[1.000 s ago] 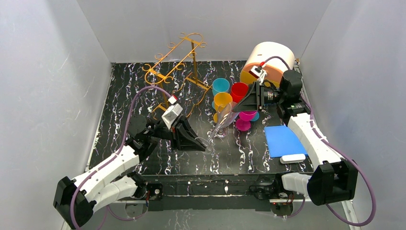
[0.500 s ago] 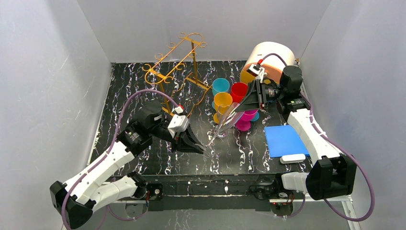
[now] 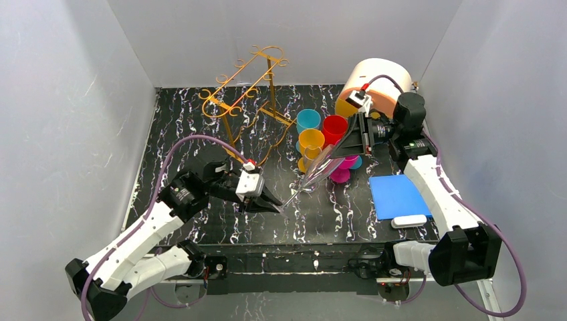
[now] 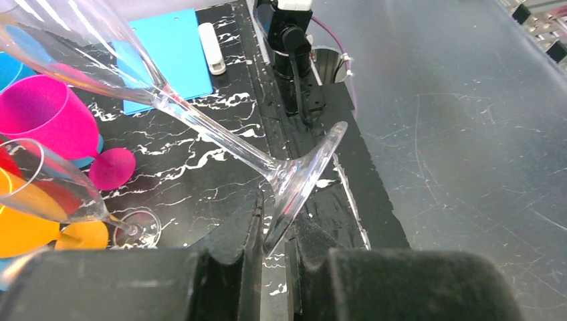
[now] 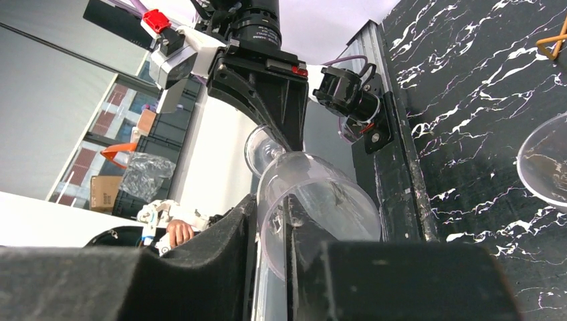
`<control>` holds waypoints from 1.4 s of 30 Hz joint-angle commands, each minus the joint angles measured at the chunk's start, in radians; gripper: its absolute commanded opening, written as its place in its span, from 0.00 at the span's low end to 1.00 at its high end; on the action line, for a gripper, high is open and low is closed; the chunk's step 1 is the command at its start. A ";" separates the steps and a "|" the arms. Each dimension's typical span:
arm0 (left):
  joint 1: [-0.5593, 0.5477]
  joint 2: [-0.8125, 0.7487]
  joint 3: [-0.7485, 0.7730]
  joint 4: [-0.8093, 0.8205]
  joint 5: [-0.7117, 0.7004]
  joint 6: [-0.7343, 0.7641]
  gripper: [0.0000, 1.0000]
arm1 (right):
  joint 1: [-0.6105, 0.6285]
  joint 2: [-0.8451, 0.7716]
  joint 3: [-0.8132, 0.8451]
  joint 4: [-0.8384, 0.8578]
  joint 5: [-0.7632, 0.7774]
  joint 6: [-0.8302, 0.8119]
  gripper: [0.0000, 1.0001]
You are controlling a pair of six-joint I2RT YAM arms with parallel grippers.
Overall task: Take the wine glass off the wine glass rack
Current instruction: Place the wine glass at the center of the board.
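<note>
Held: wine glass (image 3: pixel 309 176), off wine glass rack (image 3: pixel 244 93) (far-left corner), slanted above table (image 3: pixel 200 134) centre. Left fingers (image 4: pixel 231 267) pinch foot edge; right fingers (image 5: pixel 224 247) pinch bowl rim, seemingly. Risks: arms diverge, stem snaps; thin foot grip slips, glass drops onto coloured cups (image 3: pixel 322 137).

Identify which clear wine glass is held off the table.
The tilted glass, its foot in the left pincer; the other rests beside the magenta cup.

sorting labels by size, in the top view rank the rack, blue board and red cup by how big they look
1. rack, clearly largest
2. blue board
3. red cup, smallest
</note>
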 commanded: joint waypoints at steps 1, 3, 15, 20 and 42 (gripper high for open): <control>0.021 -0.011 -0.009 -0.034 -0.224 0.017 0.00 | 0.024 -0.055 0.032 -0.020 -0.080 0.031 0.26; 0.021 -0.016 -0.009 -0.050 -0.244 0.028 0.00 | 0.033 -0.055 0.034 -0.018 -0.066 0.032 0.26; 0.021 -0.031 0.023 -0.182 -0.241 0.104 0.00 | 0.137 -0.053 0.015 0.064 0.007 0.093 0.11; 0.021 -0.066 0.003 -0.182 -0.246 0.087 0.00 | 0.145 -0.054 -0.023 0.044 0.016 0.081 0.01; 0.021 -0.214 -0.008 -0.301 -0.216 -0.004 0.63 | 0.154 -0.116 0.015 -0.326 0.210 -0.219 0.01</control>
